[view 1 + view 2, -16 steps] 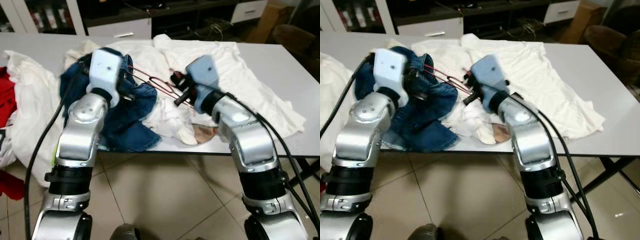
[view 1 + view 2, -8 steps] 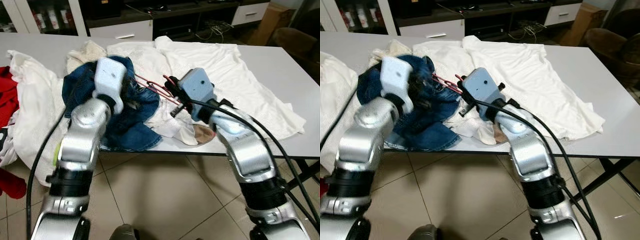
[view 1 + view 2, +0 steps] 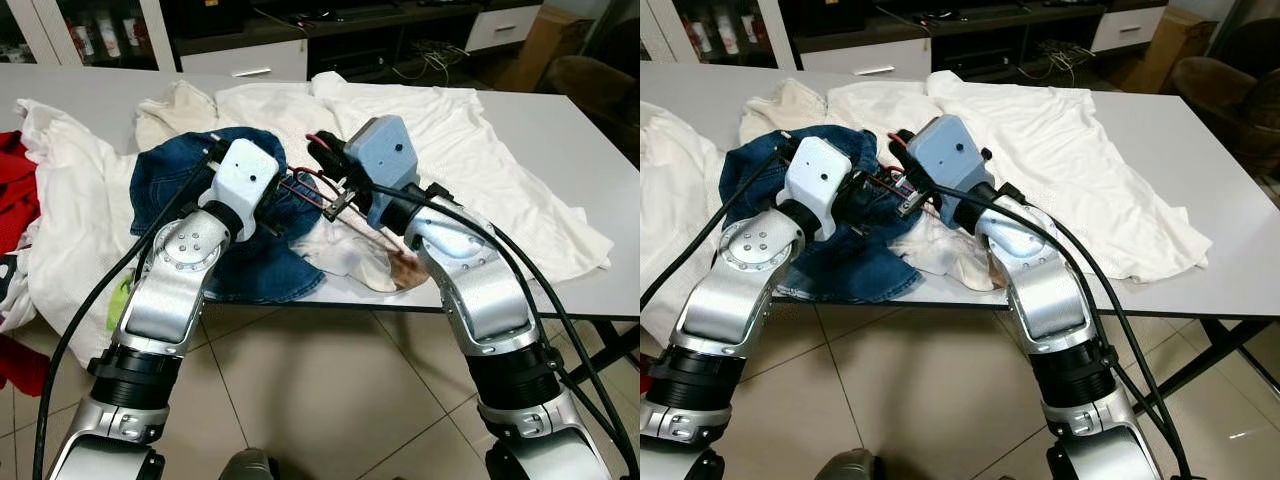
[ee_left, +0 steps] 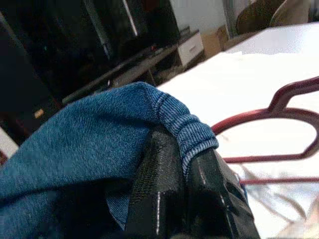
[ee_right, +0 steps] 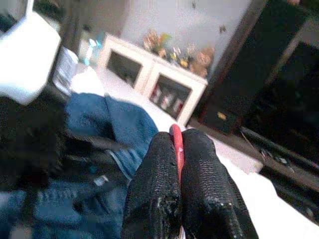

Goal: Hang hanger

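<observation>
Risk mid-frame: right gripper point(image 5: 178, 149) fingers clenched on red hanger point(image 4: 294, 124), left gripper point(image 4: 182, 164) fingers grasping denim garment point(image 3: 180, 190), could snag wire in fabric.

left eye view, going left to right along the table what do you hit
red cloth → white garment → jeans → left hand → red hanger → right hand → white shirt → bare table
</observation>
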Controlling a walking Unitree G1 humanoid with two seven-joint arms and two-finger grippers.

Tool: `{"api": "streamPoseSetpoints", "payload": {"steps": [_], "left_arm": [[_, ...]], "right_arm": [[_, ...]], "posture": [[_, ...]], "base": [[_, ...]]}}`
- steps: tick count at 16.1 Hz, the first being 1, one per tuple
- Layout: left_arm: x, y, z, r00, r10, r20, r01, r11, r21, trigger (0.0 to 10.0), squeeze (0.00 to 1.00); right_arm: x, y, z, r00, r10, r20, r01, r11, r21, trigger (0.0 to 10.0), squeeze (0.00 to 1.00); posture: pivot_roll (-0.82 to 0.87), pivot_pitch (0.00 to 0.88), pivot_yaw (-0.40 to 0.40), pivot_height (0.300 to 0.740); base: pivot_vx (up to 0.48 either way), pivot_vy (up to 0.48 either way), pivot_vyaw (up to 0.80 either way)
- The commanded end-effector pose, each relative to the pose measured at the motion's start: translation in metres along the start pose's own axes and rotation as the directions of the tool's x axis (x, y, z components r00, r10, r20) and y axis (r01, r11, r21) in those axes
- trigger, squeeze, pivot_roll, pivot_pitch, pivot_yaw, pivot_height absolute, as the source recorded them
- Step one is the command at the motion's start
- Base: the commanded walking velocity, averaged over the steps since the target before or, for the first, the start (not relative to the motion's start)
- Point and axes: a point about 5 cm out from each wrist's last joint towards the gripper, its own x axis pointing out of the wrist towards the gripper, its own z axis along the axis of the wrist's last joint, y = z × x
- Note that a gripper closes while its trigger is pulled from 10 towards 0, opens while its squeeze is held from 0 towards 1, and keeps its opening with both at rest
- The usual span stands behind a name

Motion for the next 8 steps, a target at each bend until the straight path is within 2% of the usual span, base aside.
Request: {"api": "streamPoseSetpoints", "payload": {"steps": [1, 4, 5, 7, 8], "left_arm": [[0.002, -0.018, 0.024, 0.985, -0.110, 0.134, 0.107, 0.994, 0.027, 10.0, 0.00], [-0.003, -0.030, 0.034, 0.950, -0.215, 0.226, 0.195, 0.975, 0.107, 10.0, 0.00], [-0.003, -0.028, 0.034, 0.951, -0.210, 0.228, 0.190, 0.976, 0.107, 10.0, 0.00], [-0.001, -0.013, 0.030, 0.972, -0.147, 0.182, 0.140, 0.989, 0.051, 10.0, 0.00], [-0.002, -0.003, 0.031, 0.975, -0.106, 0.197, 0.103, 0.994, 0.023, 10.0, 0.00]], "right_arm": [[0.004, 0.002, 0.014, 0.996, 0.032, 0.085, -0.034, 0.999, 0.016, 10.0, 0.00], [0.004, -0.001, 0.019, 0.986, 0.034, 0.161, -0.045, 0.997, 0.065, 10.0, 0.00], [0.004, -0.002, 0.020, 0.985, 0.029, 0.169, -0.041, 0.997, 0.068, 10.0, 0.00], [0.001, -0.010, 0.022, 0.981, -0.005, 0.194, -0.009, 0.997, 0.071, 10.0, 0.00], [-0.001, -0.016, 0.022, 0.979, -0.031, 0.201, 0.017, 0.997, 0.069, 10.0, 0.00]], "posture": [[0.18, 0.001, -0.032, 0.740], [0.17, 0.001, -0.029, 0.740], [0.17, 0.001, -0.028, 0.740], [0.18, 0.001, -0.029, 0.740], [0.18, 0.001, -0.029, 0.740]], "base": [[0.000, 0.000, 0.00], [0.000, 0.000, 0.00], [0.000, 0.000, 0.00], [0.000, 0.000, 0.00], [0.000, 0.000, 0.00]]}}
